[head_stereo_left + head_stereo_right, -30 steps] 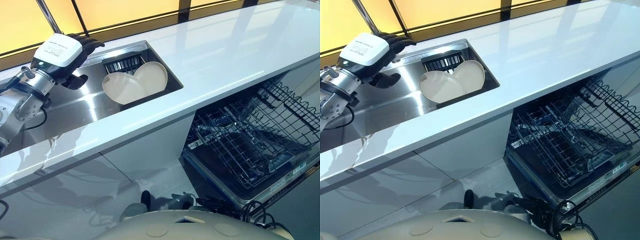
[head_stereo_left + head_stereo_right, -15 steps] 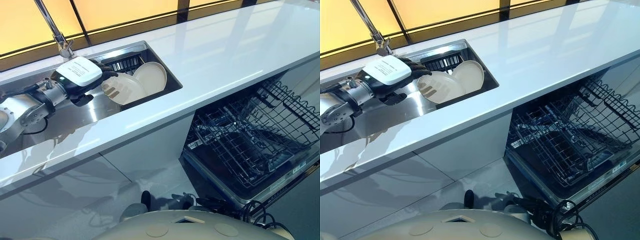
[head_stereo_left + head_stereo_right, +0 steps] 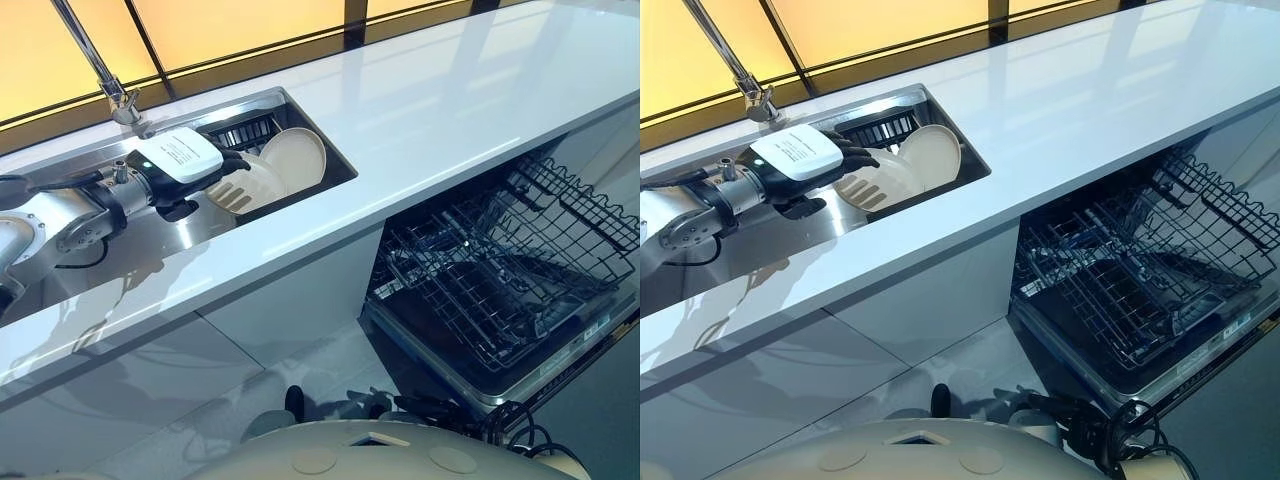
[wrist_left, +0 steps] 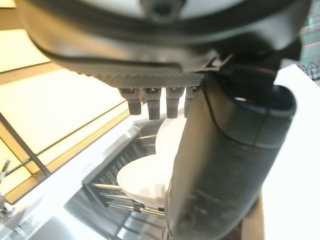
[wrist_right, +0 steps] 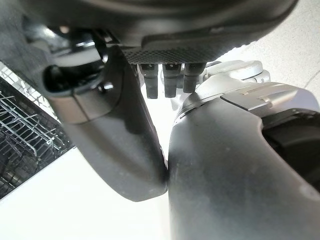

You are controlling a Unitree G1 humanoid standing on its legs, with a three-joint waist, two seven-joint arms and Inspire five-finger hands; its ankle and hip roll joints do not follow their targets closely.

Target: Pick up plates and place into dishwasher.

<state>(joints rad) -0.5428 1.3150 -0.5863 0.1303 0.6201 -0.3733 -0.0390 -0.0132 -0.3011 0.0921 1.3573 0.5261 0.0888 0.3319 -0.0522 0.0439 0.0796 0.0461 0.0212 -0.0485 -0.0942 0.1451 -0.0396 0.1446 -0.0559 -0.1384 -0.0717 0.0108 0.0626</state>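
Two cream plates lean on edge at the right end of the steel sink [image 3: 150, 235]. The near plate [image 3: 250, 180] overlaps the far plate [image 3: 297, 158]. My left hand [image 3: 182, 160] has come in from the left and is down in the sink, open, its dark fingers [image 3: 855, 158] straight and just short of the near plate's upper left rim. The left wrist view looks past the thumb [image 4: 225, 160] at both plates [image 4: 145, 180]. My right hand [image 5: 120, 130] hangs idle with relaxed fingers beside the open dishwasher [image 3: 500, 270].
The dishwasher door is down and its wire rack [image 3: 1140, 280] is pulled out below the white counter [image 3: 430, 110]. A dark slotted basket [image 3: 240, 132] sits behind the plates. The faucet [image 3: 108, 85] rises at the sink's rear left.
My left hand has dropped from above the sink's rear left and moved right, nearing the near plate. The plates have not moved. The camera has shifted slightly.
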